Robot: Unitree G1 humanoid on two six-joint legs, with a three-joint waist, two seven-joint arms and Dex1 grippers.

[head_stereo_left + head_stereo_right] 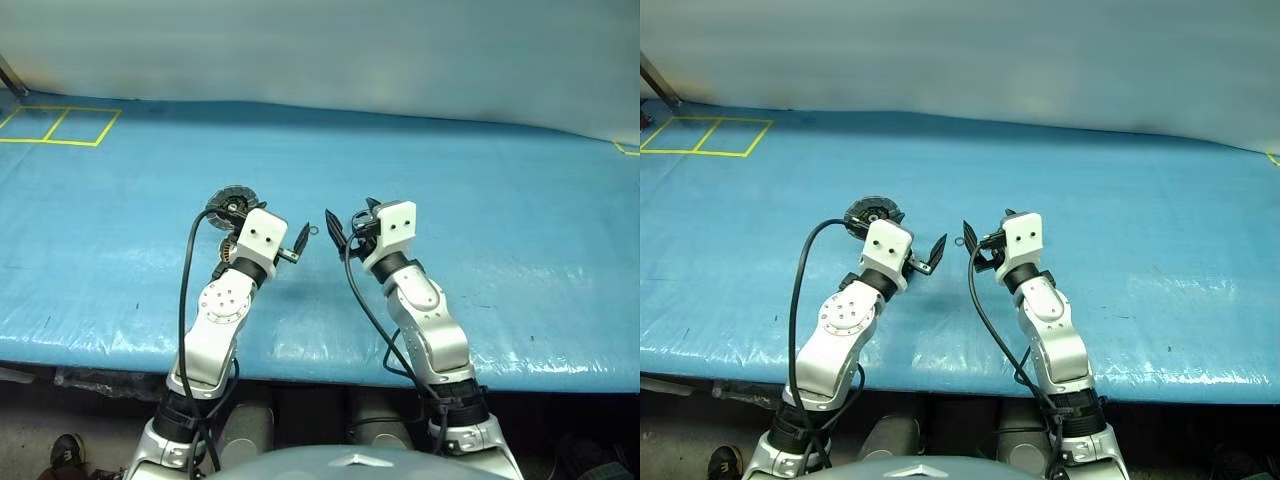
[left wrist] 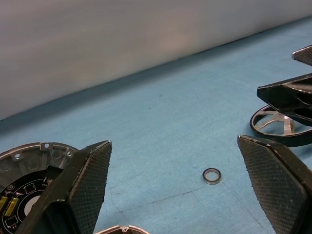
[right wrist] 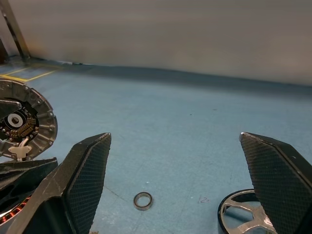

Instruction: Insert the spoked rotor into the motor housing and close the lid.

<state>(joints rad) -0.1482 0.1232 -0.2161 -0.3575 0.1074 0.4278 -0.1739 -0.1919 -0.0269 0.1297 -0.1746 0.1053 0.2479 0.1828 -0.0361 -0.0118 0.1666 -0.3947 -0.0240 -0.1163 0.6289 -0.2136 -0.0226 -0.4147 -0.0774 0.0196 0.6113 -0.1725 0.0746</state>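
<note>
Both end effectors, left and right, are hovering open, empty. Small ring lying between them; rotor just right, housing probably left, lid beyond.

Two silver-grey jointed arms, white block wrists, black cables looped alongside; left gripper and right gripper: black cross-hatched fingers.
</note>
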